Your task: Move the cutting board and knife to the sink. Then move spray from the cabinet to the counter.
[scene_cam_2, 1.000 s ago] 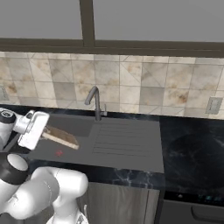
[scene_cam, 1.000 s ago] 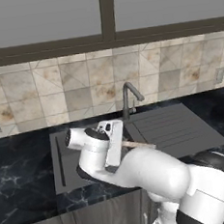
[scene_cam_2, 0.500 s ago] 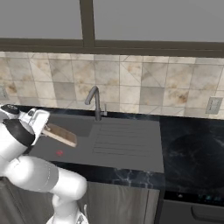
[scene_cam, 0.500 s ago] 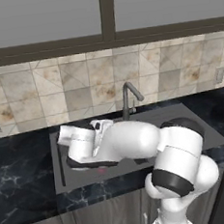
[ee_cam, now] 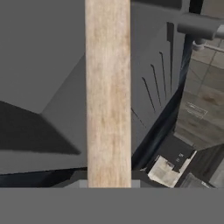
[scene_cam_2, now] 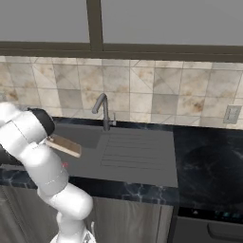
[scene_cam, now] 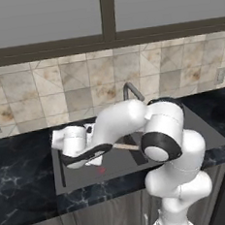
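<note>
My pincer (scene_cam: pixel 92 158) is closed on the cutting board (ee_cam: pixel 108 92), clamped at one short end, so I see the board from the hand view as a long pale wooden strip running straight away from the fingers, its grain and plank lines following that same long axis. From the left base view the hand sits low over the left part of the sink (scene_cam: pixel 82 178), and only a thin light sliver of the board pokes out past the forearm, pointing to the right across the basin toward the ribbed drainer. From the right base view the free end of the board (scene_cam_2: pixel 64 145) sticks out from behind my arm, long axis slanting right and slightly down in the picture, its flat face roughly level and held above the sink floor; I cannot tell whether any edge touches the basin. In the hand view the far end of the board reaches toward the grooved drainer, and the faucet (ee_cam: pixel 204 27) lies off to the upper right. In the right base view the faucet (scene_cam_2: pixel 103 110) stands at the back rim of the sink, just beyond the board's free end, with the black veined counter (scene_cam_2: pixel 209 163) stretching off to the right.
</note>
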